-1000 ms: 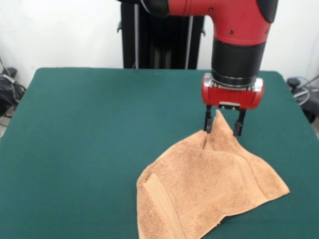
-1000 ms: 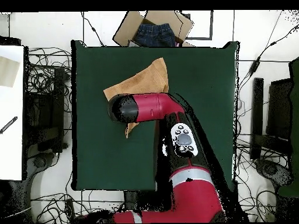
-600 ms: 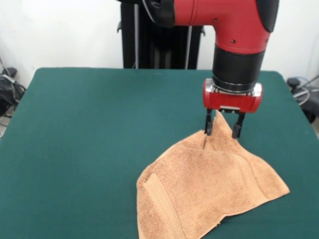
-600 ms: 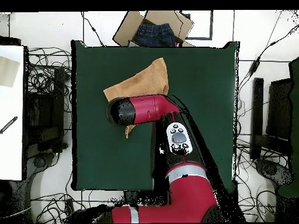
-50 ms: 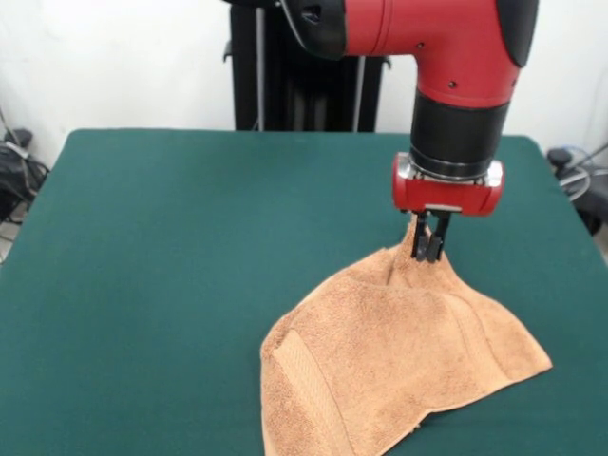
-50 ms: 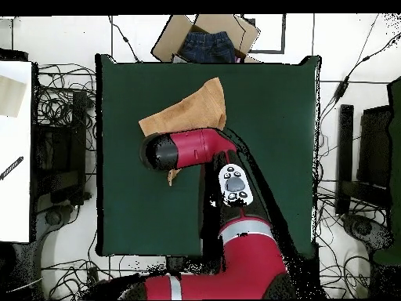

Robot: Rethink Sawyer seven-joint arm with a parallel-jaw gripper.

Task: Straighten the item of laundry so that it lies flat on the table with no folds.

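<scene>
Change: fingers [image 5: 427,249] now clenched on raised corner of orange-tan terry towel [image 5: 399,370], open before.
Meaning: corner secured; pull toward 12 o'clock over green felt worktop [image 5: 190,247] could unfold it.

Your front camera sits low and close across the table [image 5: 171,247], facing the arm [image 5: 446,57], and cuts off the table's near edge. Your overhead camera hangs high, looking straight down on the whole table [image 6: 266,117] with floor and cables [image 6: 59,102] round it. Both views share the table top, the towel [image 5: 389,361] and the arm, turned half round between them.
</scene>
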